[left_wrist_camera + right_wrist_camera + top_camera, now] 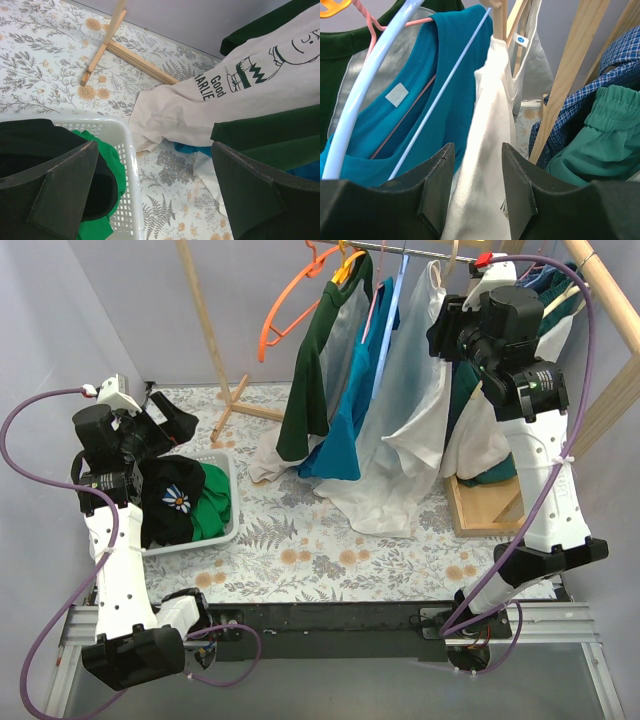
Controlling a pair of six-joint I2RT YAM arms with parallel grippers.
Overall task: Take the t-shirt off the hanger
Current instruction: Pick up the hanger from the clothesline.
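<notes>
A white t-shirt (415, 430) hangs from a wooden hanger (498, 20) on the rail, its hem pooled on the table. My right gripper (447, 332) is up at the rail. In the right wrist view it (477, 146) is open, and the shirt's white shoulder (487, 130) runs between its jaws. My left gripper (175, 420) is open and empty, high near the back of the white basket (228, 475). In the left wrist view it (155, 145) spans the basket's right rim (127, 165) and the floral table.
A teal shirt (350, 410), a dark green and grey shirt (315, 360) and an empty orange hanger (285, 305) hang to the left. A wooden rack post (570, 75) and plaid and green clothes (600, 135) crowd the right. The basket holds black and green garments (180, 500).
</notes>
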